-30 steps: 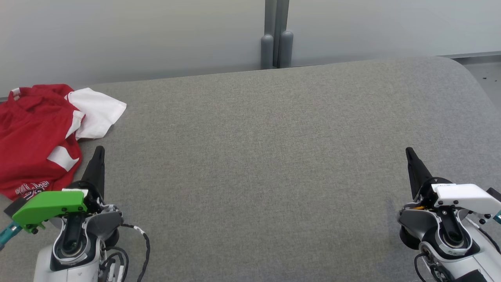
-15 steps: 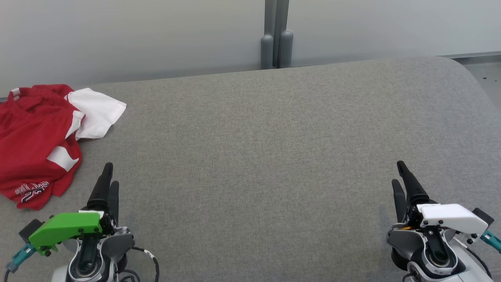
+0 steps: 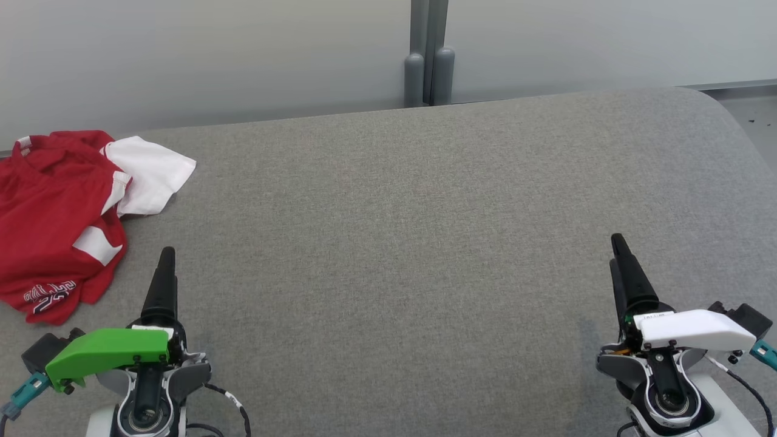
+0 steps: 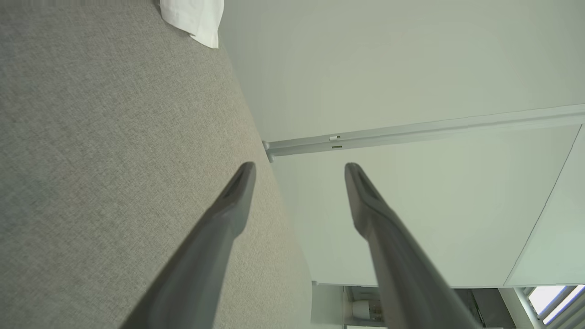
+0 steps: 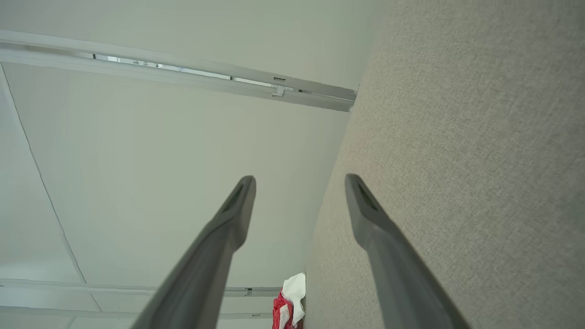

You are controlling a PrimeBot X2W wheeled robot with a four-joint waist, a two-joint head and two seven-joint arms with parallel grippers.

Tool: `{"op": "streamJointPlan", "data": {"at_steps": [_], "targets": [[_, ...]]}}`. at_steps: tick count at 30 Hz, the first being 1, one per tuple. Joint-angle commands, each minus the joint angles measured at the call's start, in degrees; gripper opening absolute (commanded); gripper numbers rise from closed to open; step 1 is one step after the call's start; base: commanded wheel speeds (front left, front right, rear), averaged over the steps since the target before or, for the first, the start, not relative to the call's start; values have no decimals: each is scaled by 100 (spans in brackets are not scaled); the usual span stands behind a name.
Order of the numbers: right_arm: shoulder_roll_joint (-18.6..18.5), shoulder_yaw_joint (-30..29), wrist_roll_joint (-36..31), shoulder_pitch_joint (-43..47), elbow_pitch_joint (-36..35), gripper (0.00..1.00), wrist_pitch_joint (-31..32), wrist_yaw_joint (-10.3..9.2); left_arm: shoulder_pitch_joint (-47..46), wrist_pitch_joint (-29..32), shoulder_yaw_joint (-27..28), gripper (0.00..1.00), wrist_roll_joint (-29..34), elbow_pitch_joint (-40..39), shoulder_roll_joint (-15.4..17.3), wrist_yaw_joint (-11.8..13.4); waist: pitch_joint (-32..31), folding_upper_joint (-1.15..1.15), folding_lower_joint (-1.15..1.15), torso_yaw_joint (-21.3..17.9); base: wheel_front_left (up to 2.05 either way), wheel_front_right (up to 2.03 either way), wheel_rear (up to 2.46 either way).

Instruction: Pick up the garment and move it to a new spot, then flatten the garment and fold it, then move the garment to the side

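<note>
Broadly, a wide grey fabric-covered surface (image 3: 388, 243) was spread across the frame, and a crumpled red and white garment (image 3: 51, 209) was laid at its left edge. The left gripper (image 4: 299, 169) and right gripper (image 5: 299, 180) were seen spread wide, with nothing held.

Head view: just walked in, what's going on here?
Nothing is being handled yet. The crumpled red and white garment lies untouched at the far left of the grey fabric-covered surface. The left gripper is poised just off the garment's near right edge, and the right gripper is over the surface's right side. Both are open and hold nothing. The pick-up has not begun.
</note>
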Motion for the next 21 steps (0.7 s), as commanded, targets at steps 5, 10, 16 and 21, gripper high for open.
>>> {"op": "streamJointPlan", "data": {"at_steps": [5,10,16,21], "targets": [[65,-153,-1116,45,-375,100,-10,1,33,-198,-104,100,669,-357,33,98,-5,0,0,2,0,0,0],[127,-189,-1744,106,-519,100,-11,2,96,-303,-176,100,1213,-507,36,165,-13,0,0,1,0,0,0],[216,-260,-2580,184,-645,100,-13,2,221,-455,-291,100,1899,-701,40,252,-29,0,0,1,0,0,0],[289,-325,-3214,269,-702,100,-14,2,325,-573,-381,100,2565,-816,43,302,-43,0,0,4,0,0,0]]}}
